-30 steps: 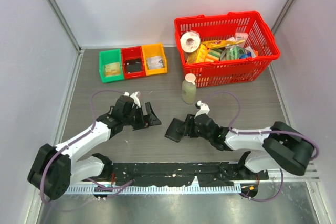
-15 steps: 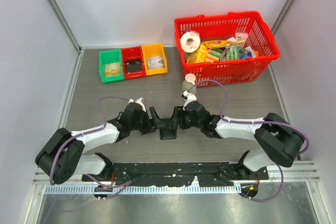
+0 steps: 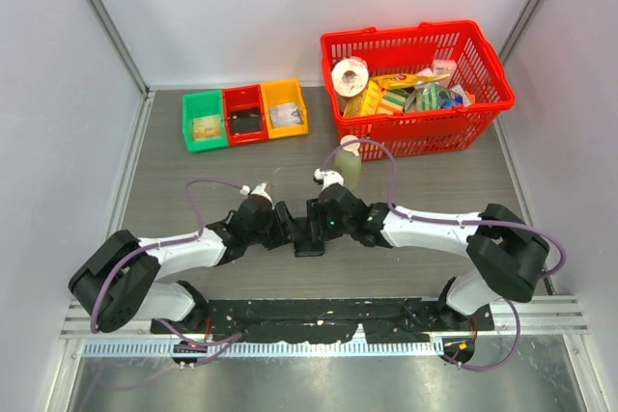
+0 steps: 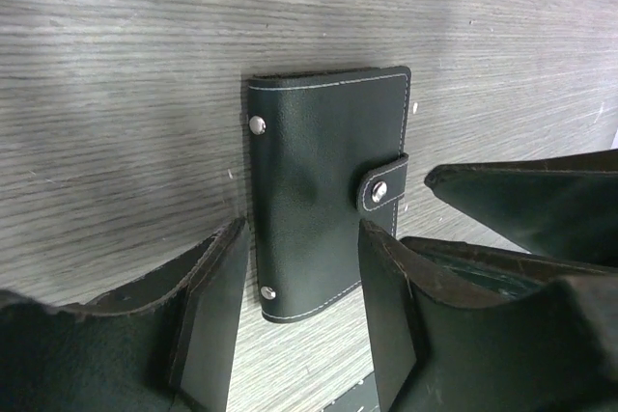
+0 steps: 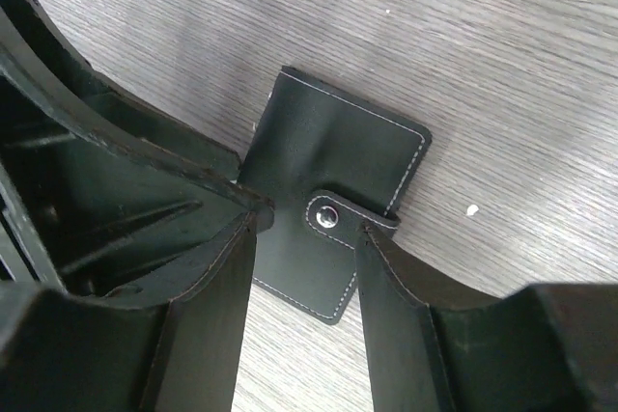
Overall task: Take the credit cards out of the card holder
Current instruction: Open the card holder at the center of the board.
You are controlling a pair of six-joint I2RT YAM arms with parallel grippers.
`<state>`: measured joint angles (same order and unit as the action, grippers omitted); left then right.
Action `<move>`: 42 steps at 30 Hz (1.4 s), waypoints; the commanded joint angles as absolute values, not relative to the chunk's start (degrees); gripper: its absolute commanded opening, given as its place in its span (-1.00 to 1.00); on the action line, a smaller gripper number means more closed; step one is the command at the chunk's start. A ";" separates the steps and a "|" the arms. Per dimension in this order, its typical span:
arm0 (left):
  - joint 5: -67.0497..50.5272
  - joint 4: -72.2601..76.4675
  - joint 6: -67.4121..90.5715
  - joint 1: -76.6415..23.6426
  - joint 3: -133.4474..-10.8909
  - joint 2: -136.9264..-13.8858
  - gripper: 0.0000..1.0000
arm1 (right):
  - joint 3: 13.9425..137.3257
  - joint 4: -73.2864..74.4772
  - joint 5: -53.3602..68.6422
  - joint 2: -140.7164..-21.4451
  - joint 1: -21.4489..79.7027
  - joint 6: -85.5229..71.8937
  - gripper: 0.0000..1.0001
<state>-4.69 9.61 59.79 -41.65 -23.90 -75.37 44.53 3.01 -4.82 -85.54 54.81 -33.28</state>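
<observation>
The card holder [image 3: 309, 237] is a black stitched wallet lying flat on the wooden table between the two arms, its snap strap [image 4: 383, 187] fastened. No credit cards show; the holder is closed. My left gripper [image 3: 286, 224] comes at it from the left, open, and in the left wrist view the left gripper [image 4: 301, 243] has its fingers straddling the near end of the card holder [image 4: 319, 171]. My right gripper [image 3: 320, 220] comes from the right, also open. In the right wrist view the right gripper [image 5: 307, 238] straddles the snap strap on the card holder [image 5: 333, 142].
A red basket [image 3: 417, 130] full of groceries stands at the back right, with a pale green bottle [image 3: 349, 166] just in front of it, close behind the right arm. Green [image 3: 204, 121], red [image 3: 244, 114] and orange [image 3: 285, 107] trays sit at the back left.
Both grippers have swung inward from either side and now meet over the card holder. The left jaws have narrowed. The holder stays flat and fastened.
</observation>
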 commanded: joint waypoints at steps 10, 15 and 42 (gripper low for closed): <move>3.43 1.23 58.97 -45.26 -25.40 -77.69 -0.14 | 54.49 13.27 -13.71 -97.20 59.41 -31.81 -0.09; 3.43 0.62 59.24 -46.23 -26.36 -78.22 -0.34 | 56.16 16.34 -15.64 -100.71 60.82 -32.17 -0.14; 10.63 -17.81 51.78 -46.75 -34.17 -74.88 -0.11 | 24.80 -12.90 -1.76 -71.47 50.19 -45.07 -0.98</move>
